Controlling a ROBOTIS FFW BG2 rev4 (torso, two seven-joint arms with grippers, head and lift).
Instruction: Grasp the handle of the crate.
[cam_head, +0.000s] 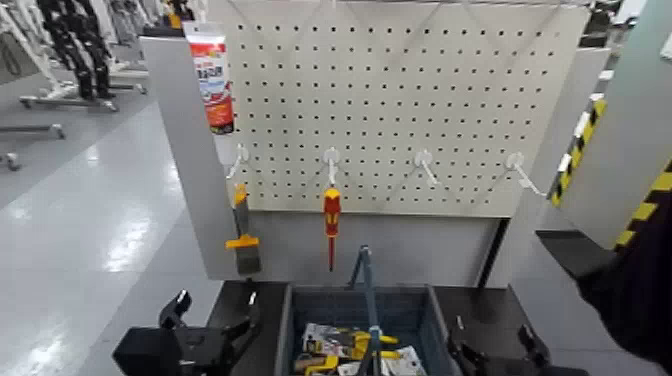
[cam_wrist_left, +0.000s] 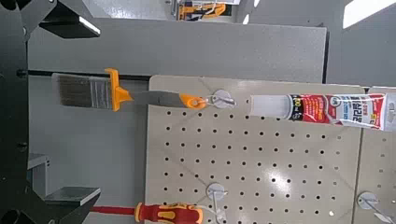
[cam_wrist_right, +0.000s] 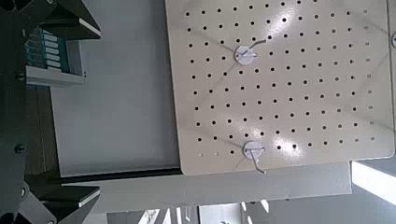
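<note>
Trouble is most likely to come from the approach, since neither tool is near the handle yet. That thin blue-grey bar stands upright over the middle of the crate, which sits on the dark surface at its near edge, below the pegboard. The left tool rests beside the crate's left wall and the right tool beside its right wall; both wrist views show the fingers spread apart and holding nothing, aimed at the pegboard rather than the crate. An arm swinging inward low could strike the crate wall and shove it along the surface. The bar is narrow, so a closing tool slightly off line could pinch air or catch a slanted strut. The red-and-yellow screwdriver hangs just behind the handle, and a high reach could knock it, or the paintbrush, off its hook.
</note>
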